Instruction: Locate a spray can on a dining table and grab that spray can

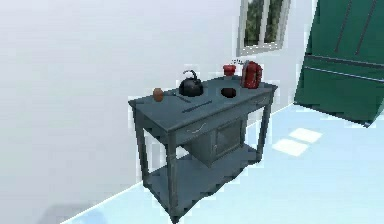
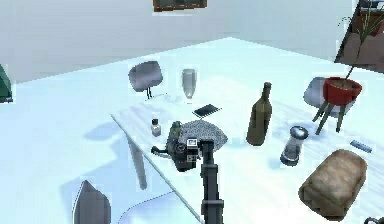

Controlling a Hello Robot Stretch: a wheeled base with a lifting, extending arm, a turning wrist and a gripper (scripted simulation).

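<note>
Leftmost, grey chair [image 2: 148, 74] behind the white desk [image 2: 250, 172], small dark-capped can [image 2: 156, 126], perhaps the spray can, upright near the fingers [image 2: 165, 151], cannot tell their state or whether they hold anything, then glass [image 2: 188, 83], phone [image 2: 207, 109], dark bottle [image 2: 262, 115], grey shaker [image 2: 293, 147], loaf [image 2: 335, 185].

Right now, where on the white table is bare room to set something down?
Bare: between the arm and the bread loaf; also between the flat dark thing and the dark bottle. Crowded around the fingers, by the small bottle.
</note>
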